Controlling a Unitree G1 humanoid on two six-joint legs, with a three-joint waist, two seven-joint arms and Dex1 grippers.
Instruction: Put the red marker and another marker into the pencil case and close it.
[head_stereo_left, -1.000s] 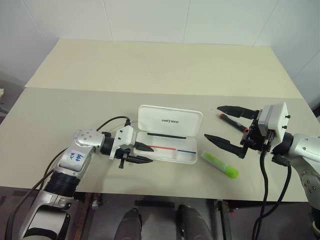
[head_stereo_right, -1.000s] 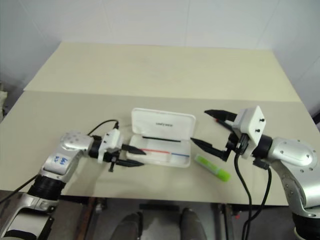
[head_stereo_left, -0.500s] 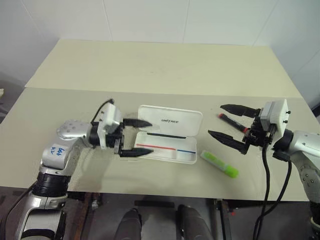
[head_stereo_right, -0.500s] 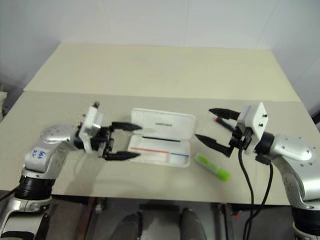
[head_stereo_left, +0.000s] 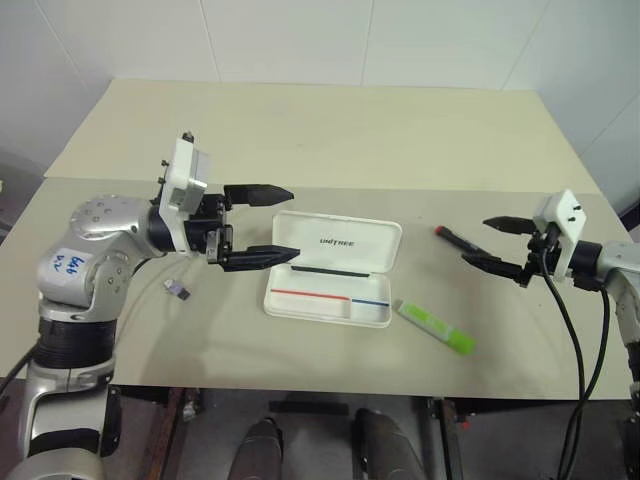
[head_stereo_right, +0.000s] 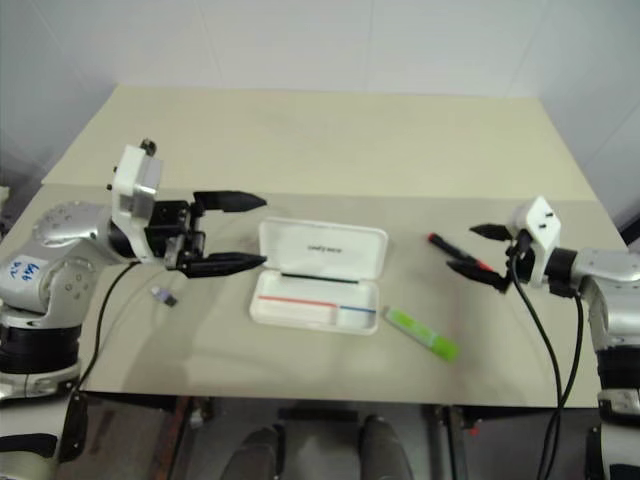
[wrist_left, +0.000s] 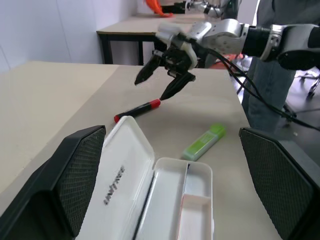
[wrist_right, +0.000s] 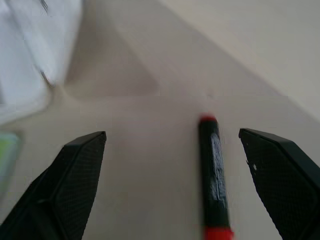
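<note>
On the near part of the counter (head_stereo_left: 300, 340) lies the green highlighter (head_stereo_left: 436, 328), at about 4 o'clock from the pencil case (head_stereo_left: 332, 281), just beside its corner but not touching it. The case is open, with the lid folded back toward 12 o'clock, and its tray holds no marker, only a thin red and blue line printed inside. At 9 o'clock from the case, well apart, a small grey object (head_stereo_left: 178, 290) rests on the counter. Above that side the left tool (head_stereo_left: 262, 224) hangs over the counter with its two black fingers spread wide and nothing between them, pointing toward the case. At 3 o'clock from the case lies the red marker (head_stereo_left: 455, 237), apart from it, and the right tool (head_stereo_left: 497, 243) is just beside its far end, released and empty, its fingers spread on either side of the marker's line, as the right wrist view shows. So I judge that the task is at an early stage: the case is ready, but neither marker is inside. What is left is to take the red marker, then the highlighter, put both in the tray, and shut the lid.
</note>
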